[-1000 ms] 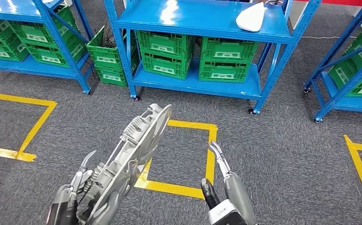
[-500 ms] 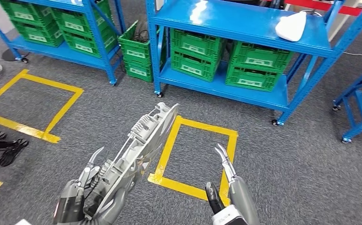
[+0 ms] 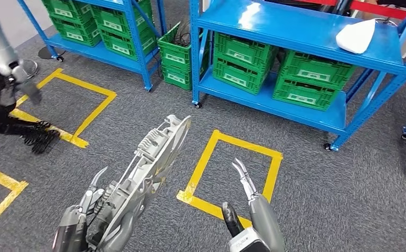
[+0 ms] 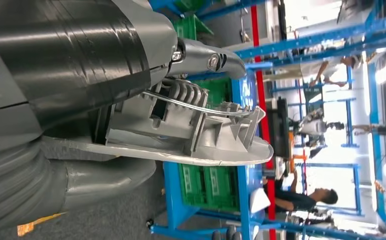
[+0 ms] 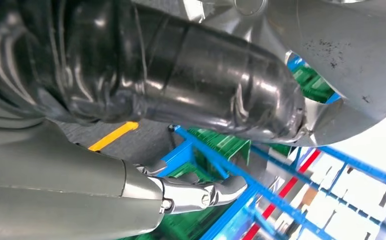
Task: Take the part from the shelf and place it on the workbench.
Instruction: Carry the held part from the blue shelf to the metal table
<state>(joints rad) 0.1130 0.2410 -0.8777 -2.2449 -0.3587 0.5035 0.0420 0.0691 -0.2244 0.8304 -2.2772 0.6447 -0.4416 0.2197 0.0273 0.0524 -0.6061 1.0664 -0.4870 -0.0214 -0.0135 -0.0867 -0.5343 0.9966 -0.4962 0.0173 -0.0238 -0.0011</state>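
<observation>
One flat grey ribbed plastic part [image 3: 148,168] is gripped by the left hand [image 3: 80,220] — it stands tilted, its far end up over the grey carpet floor [image 3: 337,199]. The right hand [image 3: 245,210] holds nothing, its fingers [image 3: 241,176] apart. Behind stand two blue metal shelves [image 3: 295,31]; on the nearer one I count four green plastic crates [image 3: 305,86] on the lower board and one white curved cover [image 3: 355,35] on the top board. Two more green crates stand stacked between the shelves. Yellow tape squares [image 3: 232,168] mark the floor — one lies just ahead of the hands.
</observation>
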